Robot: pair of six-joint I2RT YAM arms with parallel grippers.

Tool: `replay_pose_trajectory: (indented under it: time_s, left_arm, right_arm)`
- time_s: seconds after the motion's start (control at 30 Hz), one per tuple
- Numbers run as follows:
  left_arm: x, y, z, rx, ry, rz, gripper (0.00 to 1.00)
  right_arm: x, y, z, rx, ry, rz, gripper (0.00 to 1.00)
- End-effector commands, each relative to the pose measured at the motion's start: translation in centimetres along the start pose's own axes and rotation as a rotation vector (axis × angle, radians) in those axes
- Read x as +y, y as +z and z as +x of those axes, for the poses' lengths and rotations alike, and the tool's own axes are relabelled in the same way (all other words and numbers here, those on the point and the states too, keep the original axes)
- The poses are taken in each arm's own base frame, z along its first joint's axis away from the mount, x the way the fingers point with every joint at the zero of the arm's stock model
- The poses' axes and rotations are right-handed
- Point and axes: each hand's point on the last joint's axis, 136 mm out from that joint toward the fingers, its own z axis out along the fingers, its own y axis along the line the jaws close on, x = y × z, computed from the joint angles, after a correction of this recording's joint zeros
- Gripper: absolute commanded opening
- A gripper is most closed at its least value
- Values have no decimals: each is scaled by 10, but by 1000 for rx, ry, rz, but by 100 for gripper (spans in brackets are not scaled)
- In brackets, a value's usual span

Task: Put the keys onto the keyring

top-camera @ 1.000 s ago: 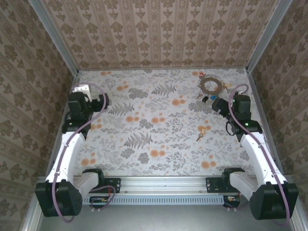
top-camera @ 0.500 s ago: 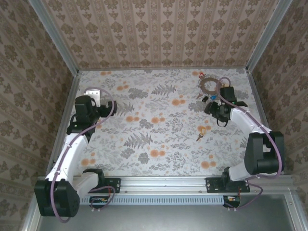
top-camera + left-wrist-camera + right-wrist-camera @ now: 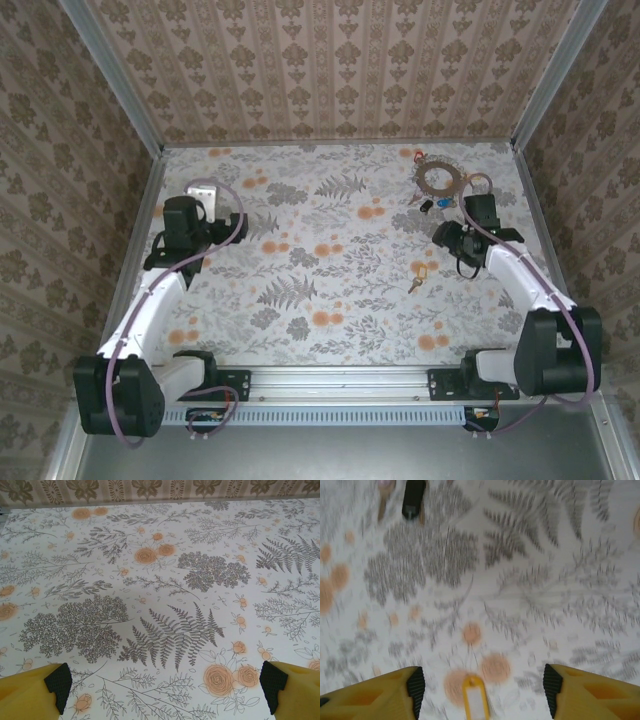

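Count, top view.
Keyring (image 3: pixel 424 181): 1, at 1 o'clock on the table (image 3: pixel 320 300).
Red-headed key (image 3: pixel 417 153): 1, at the ring's 11 o'clock.
Blue-headed key (image 3: pixel 427 206): 1, at the ring's 6 o'clock. Black fob: 1, beside it.
Yellow-tagged key (image 3: pixel 421 271): 1, well apart at the ring's 6 o'clock.
Arms: 2, left arm (image 3: pixel 150 300) and right arm (image 3: pixel 525 275).

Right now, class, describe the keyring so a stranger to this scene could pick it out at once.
Look to the far right corner of the floral table. There the keyring lies flat, with small keys scattered close around it. It is a wide dark brownish ring with a pale open centre, far bigger than any key.
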Motion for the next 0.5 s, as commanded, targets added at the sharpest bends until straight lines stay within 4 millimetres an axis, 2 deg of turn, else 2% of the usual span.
replay_pose_trajectory:
  time_s: [0.0, 0.07, 0.2, 0.3, 0.47]
  left_arm:
    - [-8, -6, -15, -31, 7, 29, 100]
    - [-8, -6, -14, -32, 6, 27, 100]
    - [-9, -7, -15, -28, 15, 25, 100]
    - [-5, -8, -13, -23, 22, -4, 100]
    - [-2, -5, -9, -6, 43, -30, 100]
  right_arm:
    - [10, 18, -58, -152, 106, 20, 71]
    - [8, 31, -81, -175, 97, 98, 75]
    - [-9, 65, -124, -164, 70, 326, 79]
    - [-13, 90, -139, -102, 24, 419, 81]
    - [-1, 131, -155, -31, -10, 406, 82]
